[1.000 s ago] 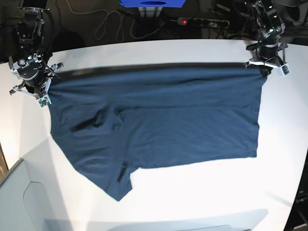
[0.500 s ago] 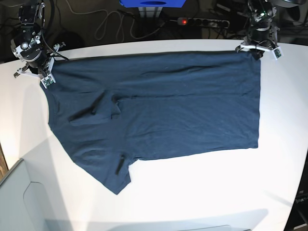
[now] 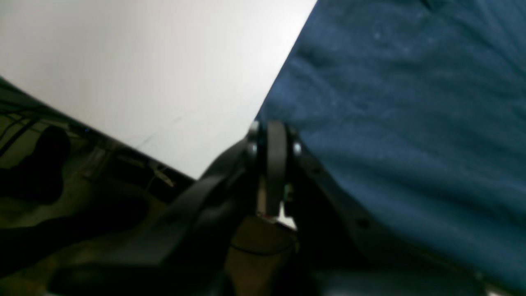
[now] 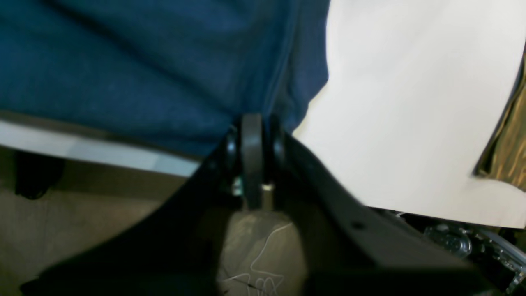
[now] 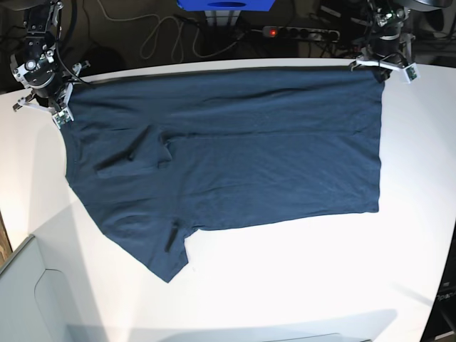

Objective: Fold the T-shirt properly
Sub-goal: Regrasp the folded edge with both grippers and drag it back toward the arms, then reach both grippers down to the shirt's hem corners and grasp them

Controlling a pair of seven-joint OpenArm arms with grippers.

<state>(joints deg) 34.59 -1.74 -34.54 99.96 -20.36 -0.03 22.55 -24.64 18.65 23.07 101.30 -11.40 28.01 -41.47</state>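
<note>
T-shirt (image 5: 249, 164) held at two corners of its near edge, one at each gripper.

Left gripper (image 3: 273, 131): its fingers are closed on the dark navy cloth, which runs off from the tips across the white table (image 5: 285, 285) toward the other arm. Right gripper (image 4: 257, 127): its fingers are clamped on the opposite corner, with a fold rising just beside the tips and a further bit of cloth showing past it, on the side away from the left gripper. Between the two grippers the edge is drawn nearly straight, along the table's edge. Beyond the right gripper's grip, the cloth has bunched creases, and a pointed part lies farther out from both grippers. Well apart from the right gripper's fingertips is a brown piece (image 4: 509, 148), also on the white surface.
</note>
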